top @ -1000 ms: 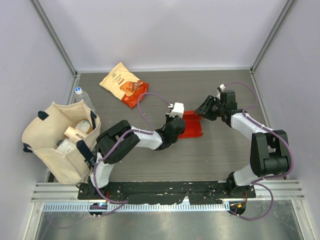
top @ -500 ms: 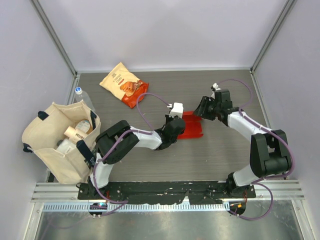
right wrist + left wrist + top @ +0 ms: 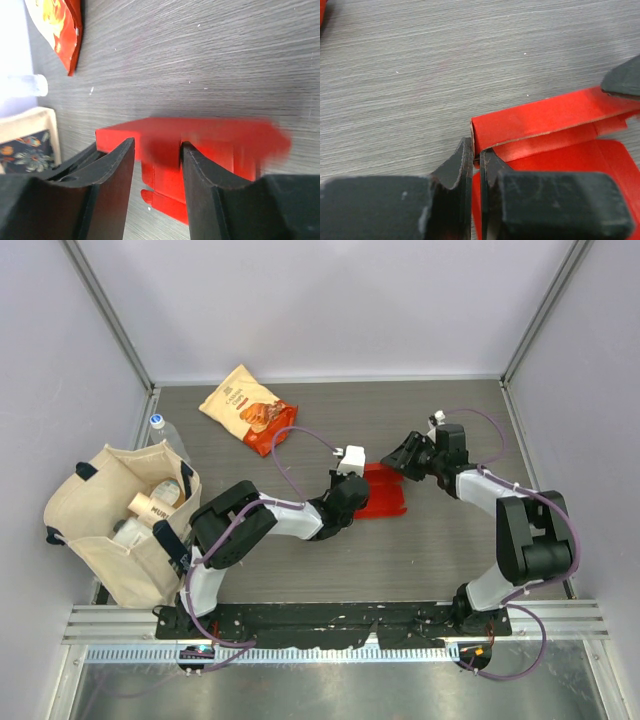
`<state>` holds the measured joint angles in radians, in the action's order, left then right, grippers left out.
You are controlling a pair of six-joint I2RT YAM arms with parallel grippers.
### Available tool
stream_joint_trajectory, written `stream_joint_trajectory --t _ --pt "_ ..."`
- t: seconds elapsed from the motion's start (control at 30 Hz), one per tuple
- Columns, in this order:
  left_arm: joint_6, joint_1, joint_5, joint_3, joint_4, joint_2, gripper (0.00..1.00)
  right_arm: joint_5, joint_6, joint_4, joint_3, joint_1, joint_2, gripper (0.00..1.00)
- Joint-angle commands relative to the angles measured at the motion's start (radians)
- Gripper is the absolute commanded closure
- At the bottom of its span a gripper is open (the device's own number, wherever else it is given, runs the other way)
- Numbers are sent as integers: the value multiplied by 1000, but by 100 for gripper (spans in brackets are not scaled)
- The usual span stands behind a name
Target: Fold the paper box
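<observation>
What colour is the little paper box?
The paper box is plain bright red, clearest in the left wrist view.

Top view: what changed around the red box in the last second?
The right hand slid left to the paper box and now sits open around its raised edge. The left hand stayed pinched on the box's corner; the box itself didn't move.

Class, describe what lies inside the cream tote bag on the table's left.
Inside the tote bag, a tan tube and a white container show; anything beneath them is covered.
</observation>
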<state>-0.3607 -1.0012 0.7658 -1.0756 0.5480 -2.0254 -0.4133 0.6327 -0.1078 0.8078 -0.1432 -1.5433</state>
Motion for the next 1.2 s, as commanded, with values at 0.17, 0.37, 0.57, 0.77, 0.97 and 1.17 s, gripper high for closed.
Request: stream_joint_trajectory --t 0.17,0.37,0.57,0.77,0.97,1.17 --pt "3 -11 -39 25 -40 33 100 -168 185 -289 -62 57 -44 69" --pt "-6 -10 -45 26 -49 39 100 -203 249 -369 -104 83 -58 89" --pt "-27 -8 -39 23 -57 39 100 -199 328 -458 -148 105 -90 99" --pt "-41 -8 7 -3 -105 27 100 -21 0 -13 -70 105 27 47" --pt "-87 -5 24 -17 -180 36 100 181 -105 59 -127 93 144 59" --pt "-119 -5 26 -43 -232 24 100 246 -86 -108 -234 70 147 91"
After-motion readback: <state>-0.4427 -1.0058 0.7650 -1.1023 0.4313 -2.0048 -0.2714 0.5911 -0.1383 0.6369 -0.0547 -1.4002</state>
